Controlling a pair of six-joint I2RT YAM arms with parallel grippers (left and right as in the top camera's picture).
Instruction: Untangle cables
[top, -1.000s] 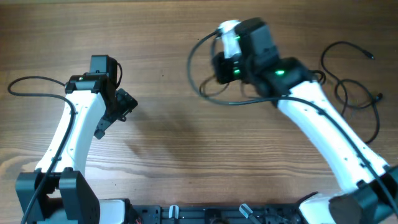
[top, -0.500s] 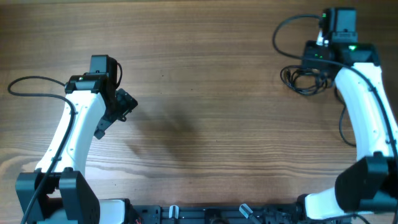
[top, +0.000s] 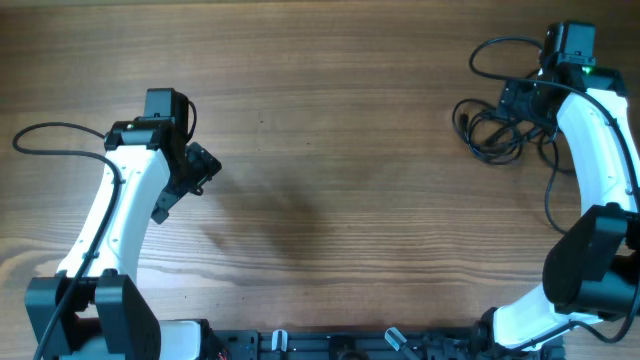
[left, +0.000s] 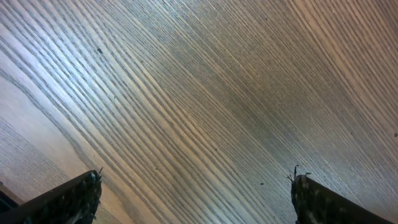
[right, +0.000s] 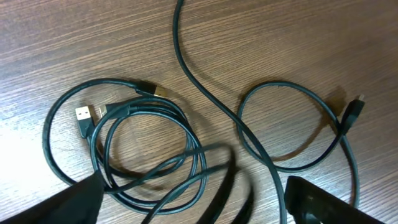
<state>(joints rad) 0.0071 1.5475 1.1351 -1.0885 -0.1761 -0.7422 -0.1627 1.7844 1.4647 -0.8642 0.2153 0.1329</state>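
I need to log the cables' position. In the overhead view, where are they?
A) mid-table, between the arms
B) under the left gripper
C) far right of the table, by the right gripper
C: the cables lie looped on the table's far right, below the open right gripper; the left gripper has bare wood under it.
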